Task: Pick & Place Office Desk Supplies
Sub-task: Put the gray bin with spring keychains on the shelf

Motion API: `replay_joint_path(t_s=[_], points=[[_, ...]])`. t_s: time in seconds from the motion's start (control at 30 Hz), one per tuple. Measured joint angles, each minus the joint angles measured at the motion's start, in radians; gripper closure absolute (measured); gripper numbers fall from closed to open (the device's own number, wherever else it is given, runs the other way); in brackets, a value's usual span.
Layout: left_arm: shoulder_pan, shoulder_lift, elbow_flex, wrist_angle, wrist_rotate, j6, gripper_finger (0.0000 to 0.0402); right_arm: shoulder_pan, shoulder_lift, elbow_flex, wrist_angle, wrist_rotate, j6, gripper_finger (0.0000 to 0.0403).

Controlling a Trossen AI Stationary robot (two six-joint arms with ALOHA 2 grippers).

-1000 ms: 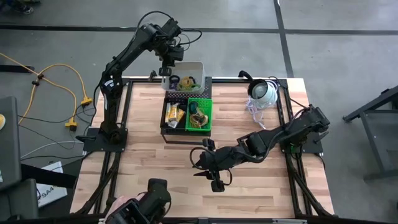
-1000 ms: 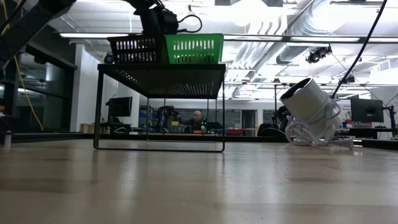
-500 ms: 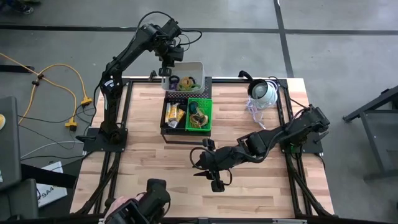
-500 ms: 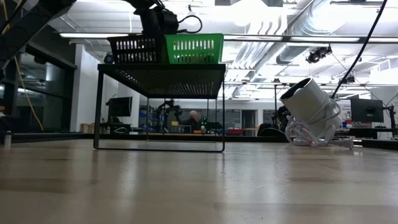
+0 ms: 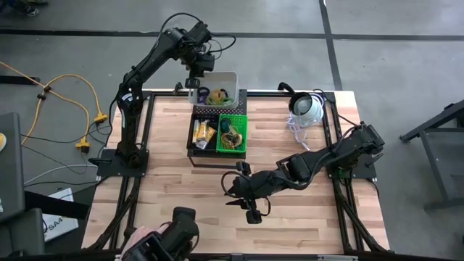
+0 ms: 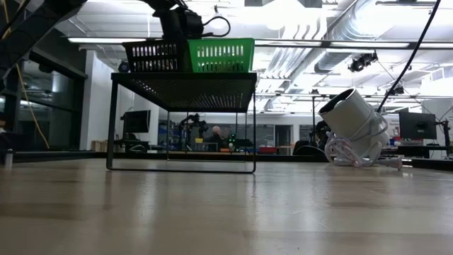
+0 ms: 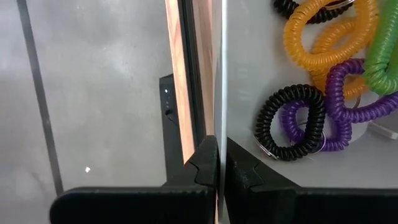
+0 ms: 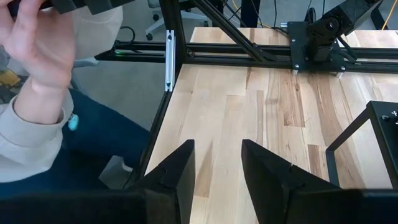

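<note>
A white bin (image 5: 220, 81) at the table's far edge holds coiled loops: orange (image 7: 323, 37), purple (image 7: 339, 118), black (image 7: 283, 124) and green (image 7: 382, 56). My left gripper (image 7: 217, 152) (image 5: 194, 81) is shut on the bin's wall. In front of the bin, a black basket (image 5: 204, 133) with yellow packets and a green basket (image 5: 233, 134) with bands sit on a black wire stand (image 6: 184, 81). My right gripper (image 5: 243, 209) (image 8: 217, 155) hovers open over the near middle of the table, with nothing between its fingers. My left gripper pinches the white bin's thin side wall at its rim (image 7: 218, 118), one finger inside the bin and one outside. The fingers come steeply from above. Whether the bin rests on something or hangs free, I cannot tell.
A white dome-shaped device (image 5: 307, 109) with a coiled cable lies at the far right of the table. A person (image 8: 37, 81) sits at the near left corner, a hand raised beside the table frame. Bare wood lies between the stand and my right gripper.
</note>
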Motion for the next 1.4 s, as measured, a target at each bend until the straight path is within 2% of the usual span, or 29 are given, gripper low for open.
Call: replay_joint_path(t_s=[0.43,0.63,1.4], points=[[0.022,-0.001,0.022,0.034,0.010,0.059,0.0401,0.000,0.000,0.000,0.000,0.000,0.000,0.0283],[0.066,-0.003,0.039,0.057,0.067,0.111,0.0401,0.000,0.000,0.000,0.000,0.000,0.000,0.0283],[0.033,-0.003,0.049,0.006,0.091,0.044,0.0401,0.000,0.000,0.000,0.000,0.000,0.000,0.0283]])
